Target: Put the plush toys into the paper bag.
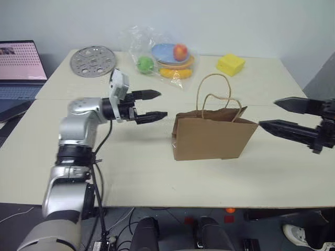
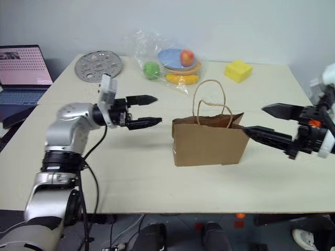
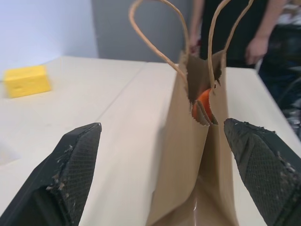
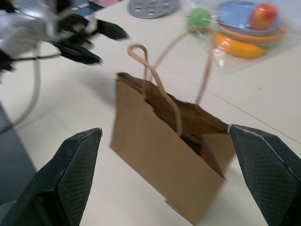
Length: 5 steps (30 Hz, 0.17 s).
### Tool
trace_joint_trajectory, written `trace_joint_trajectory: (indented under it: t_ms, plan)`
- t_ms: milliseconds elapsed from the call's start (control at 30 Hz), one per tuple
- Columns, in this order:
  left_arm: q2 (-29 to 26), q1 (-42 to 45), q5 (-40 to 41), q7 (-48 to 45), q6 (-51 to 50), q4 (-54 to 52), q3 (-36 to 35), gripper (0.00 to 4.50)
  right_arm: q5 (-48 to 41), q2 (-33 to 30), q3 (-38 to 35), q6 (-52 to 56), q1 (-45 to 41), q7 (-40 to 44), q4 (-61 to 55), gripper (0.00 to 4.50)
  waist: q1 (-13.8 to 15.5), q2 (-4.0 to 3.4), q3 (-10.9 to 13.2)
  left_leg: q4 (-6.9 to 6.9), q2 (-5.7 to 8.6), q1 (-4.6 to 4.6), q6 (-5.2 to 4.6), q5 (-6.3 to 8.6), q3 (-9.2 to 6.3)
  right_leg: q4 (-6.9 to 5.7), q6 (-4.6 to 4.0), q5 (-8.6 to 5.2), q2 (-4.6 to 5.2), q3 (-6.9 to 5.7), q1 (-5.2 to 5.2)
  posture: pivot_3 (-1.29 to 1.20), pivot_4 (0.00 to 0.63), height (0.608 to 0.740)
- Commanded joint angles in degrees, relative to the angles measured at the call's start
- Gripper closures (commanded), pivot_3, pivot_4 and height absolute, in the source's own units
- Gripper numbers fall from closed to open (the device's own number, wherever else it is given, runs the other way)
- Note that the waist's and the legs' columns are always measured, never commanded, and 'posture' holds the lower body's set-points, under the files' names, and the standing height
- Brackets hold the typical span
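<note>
As grippers flank it, paper bag between

Bag flanked by bare tabletop

The upright paper bag is cleared on both sides by bare table; its open mouth is crossed by two cord handles. The far edge is crowded by wrapped toy fruits.

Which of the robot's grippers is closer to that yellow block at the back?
The right gripper: the yellow sponge block sits behind it, slightly leftward. The left gripper is farther, beyond the paper bag.
</note>
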<state>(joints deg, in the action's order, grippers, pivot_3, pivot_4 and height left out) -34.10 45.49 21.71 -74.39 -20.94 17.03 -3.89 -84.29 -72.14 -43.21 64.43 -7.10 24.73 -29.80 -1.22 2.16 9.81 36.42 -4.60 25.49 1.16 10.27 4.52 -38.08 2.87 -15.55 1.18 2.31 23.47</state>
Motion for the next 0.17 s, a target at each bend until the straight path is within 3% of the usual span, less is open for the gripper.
trace_joint_trajectory:
  t_ms: [33,167]
  plan:
    - [-4.24,-2.65,-0.98,4.56,-4.35,-8.91,-0.62,0.05,10.65,2.19,-6.50,-1.47,6.14,5.96,2.33,0.00,0.10,0.00,0.00,0.04,0.00,-0.07,0.00,0.00,0.03,0.00,0.00,0.00,0.01,0.03,-0.06,0.00,0.150,0.740]
    - [-5.27,-5.94,-0.64,7.08,-3.08,-13.16,-0.69,0.05,21.11,5.77,-3.16,-8.31,10.68,11.65,5.95,0.00,0.11,0.03,-0.02,0.16,0.03,-0.30,0.00,0.00,0.16,0.04,0.00,0.00,0.07,0.13,-0.28,0.00,0.150,0.740]
